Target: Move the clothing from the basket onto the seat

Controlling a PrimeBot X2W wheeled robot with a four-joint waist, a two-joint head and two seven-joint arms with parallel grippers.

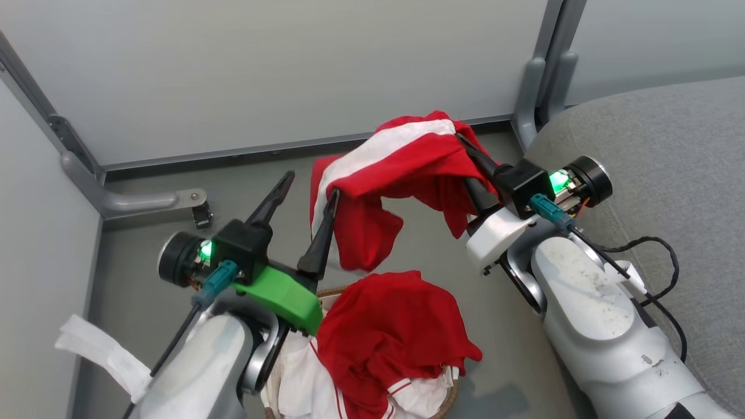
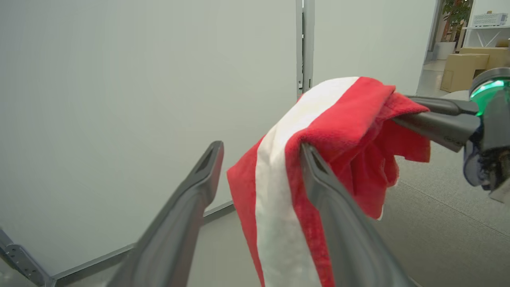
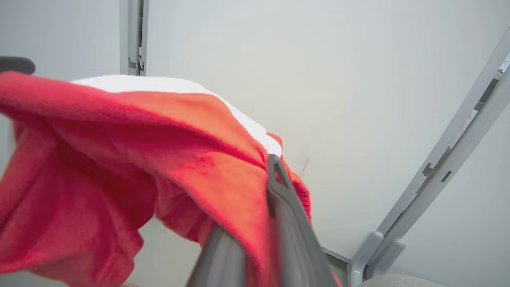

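A red garment with a broad white stripe (image 1: 401,157) hangs in the air between my two grippers. My right gripper (image 1: 465,145) is shut on its right end, and the cloth is pinched between the fingers (image 3: 287,215). My left gripper (image 1: 311,185) stands open, with the garment's other end draped over its right finger (image 2: 318,175) and nothing between the jaws. Below, more red clothing (image 1: 390,337) is heaped in the basket (image 1: 448,401), over white cloth. The grey seat (image 1: 669,134) lies to the right, beyond my right arm.
Pale partition walls close the back and left, with grey metal posts and feet (image 1: 535,87) on the floor. A black cable (image 1: 669,256) loops over the seat by my right forearm. Cardboard boxes (image 2: 464,67) stand far off.
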